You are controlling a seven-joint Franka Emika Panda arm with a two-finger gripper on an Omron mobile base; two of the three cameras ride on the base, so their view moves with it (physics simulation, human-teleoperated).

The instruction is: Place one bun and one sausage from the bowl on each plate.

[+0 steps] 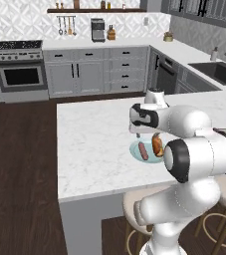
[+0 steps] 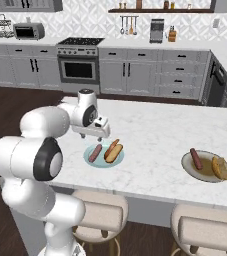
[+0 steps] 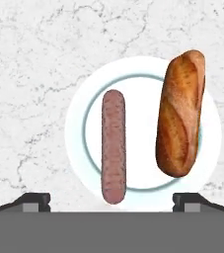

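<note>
Now pale blue plate [image 3: 79, 123] holds sausage [image 3: 113, 146], bun [image 3: 180, 113]; end effector [image 3: 111, 201] open.

pale blue plate [image 3: 79, 148] on marble counter [image 3: 29, 74], sausage [image 3: 113, 146] beside bun [image 3: 179, 114], hand [image 3: 111, 201] open above

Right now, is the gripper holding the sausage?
No: in the hand view the sausage lies flat on the blue plate beside the bun, and the gripper is open above it.

Sausage [image 3: 113, 146] beside bun [image 3: 180, 113] on plate [image 3: 143, 66]
</note>
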